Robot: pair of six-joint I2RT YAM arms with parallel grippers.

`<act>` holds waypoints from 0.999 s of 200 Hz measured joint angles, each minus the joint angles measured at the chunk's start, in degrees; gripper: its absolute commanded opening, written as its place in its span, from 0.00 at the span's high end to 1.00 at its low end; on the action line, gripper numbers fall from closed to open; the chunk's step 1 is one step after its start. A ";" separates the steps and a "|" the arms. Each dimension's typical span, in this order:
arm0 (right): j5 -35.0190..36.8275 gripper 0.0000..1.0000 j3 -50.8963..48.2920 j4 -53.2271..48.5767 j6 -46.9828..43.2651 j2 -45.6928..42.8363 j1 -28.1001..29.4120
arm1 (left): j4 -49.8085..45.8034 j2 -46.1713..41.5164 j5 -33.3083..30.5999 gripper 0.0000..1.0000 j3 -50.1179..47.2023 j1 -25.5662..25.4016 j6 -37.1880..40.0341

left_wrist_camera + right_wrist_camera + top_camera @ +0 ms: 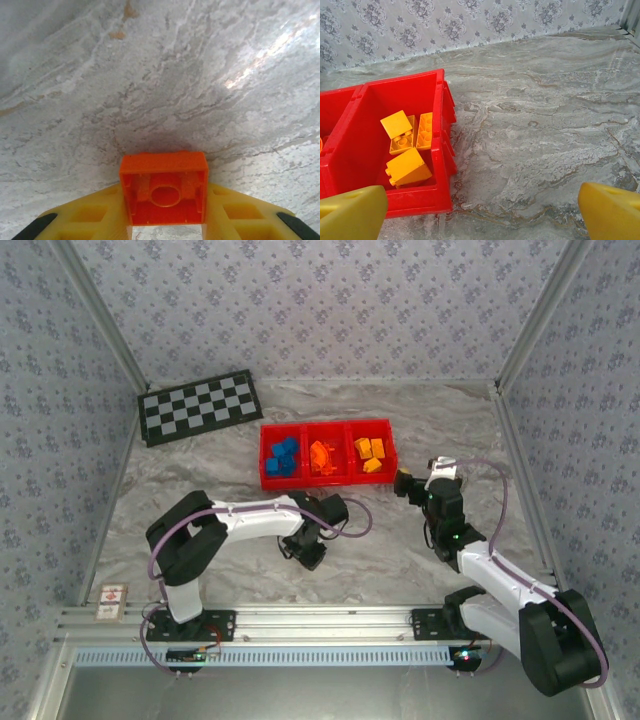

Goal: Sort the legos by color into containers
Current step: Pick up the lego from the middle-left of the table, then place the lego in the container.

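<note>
while the right jaws stand wide, the left jaws pinch an orange brick [164, 187].

2 arms [255, 517]: white links, black joints | cables [504, 488]: purple | end effector fingers [90, 215]: yellow

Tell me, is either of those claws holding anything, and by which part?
The left gripper pinches an orange brick by two opposite side walls. The right gripper is open, holding nothing.
</note>
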 measured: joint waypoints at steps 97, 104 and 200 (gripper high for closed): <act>0.00 0.00 0.00 -0.02 0.39 -0.02 -0.11 | -3.98 -2.67 -7.52 0.66 14.75 11.13 -0.24; 0.00 0.00 0.00 0.00 0.39 -0.02 -0.11 | -4.00 -2.64 -7.80 0.66 17.00 11.89 0.17; 0.02 0.00 0.00 -0.42 0.42 -0.79 -0.55 | -5.03 19.56 -3.32 0.66 51.67 20.28 7.78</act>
